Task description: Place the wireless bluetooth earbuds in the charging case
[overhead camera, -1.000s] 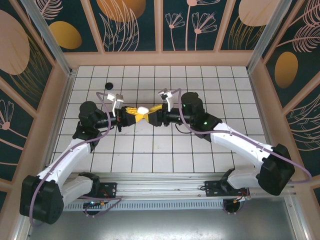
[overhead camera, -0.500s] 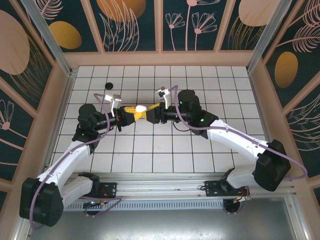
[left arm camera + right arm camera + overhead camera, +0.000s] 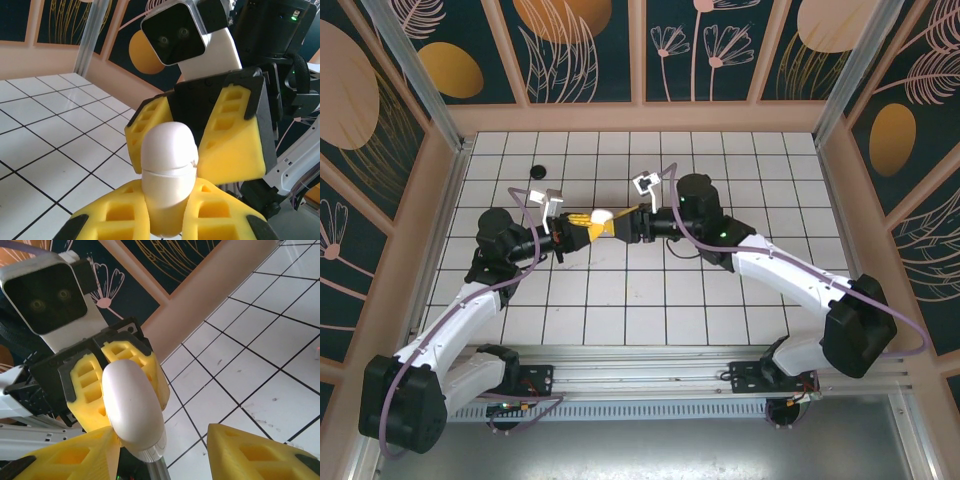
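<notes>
Left jaws are clamping the charging case (image 3: 603, 215) by its lower body, closed right down on it, with the yellow pads (image 3: 112, 217) pressing in just under the seam. The case is hanging in the air over the middle of the table (image 3: 620, 300), between the two wrists.

Key relation: the case's long axis is running roughly 9-to-3 in the top view. The held end is sitting at 9 toward the left arm, and the rounded free end is pointing at 3, straight into the right jaws.

Right jaws are standing about half open and straddling that free end. In the right wrist view one pad (image 3: 70, 460) is looking to be touching the case at 7 o'clock, while the other pad (image 3: 260, 455) is standing apart at 5 o'clock. So it's holding nothing.

The right arm is the nearer one to the free end. I'm reading that end as the lid, so the coming move is probably closing across the long axis above the seam to open it.

A black round thing (image 3: 538, 172) is lying on the table at 10 o'clock from the case, well apart. Too small to tell what it is.
</notes>
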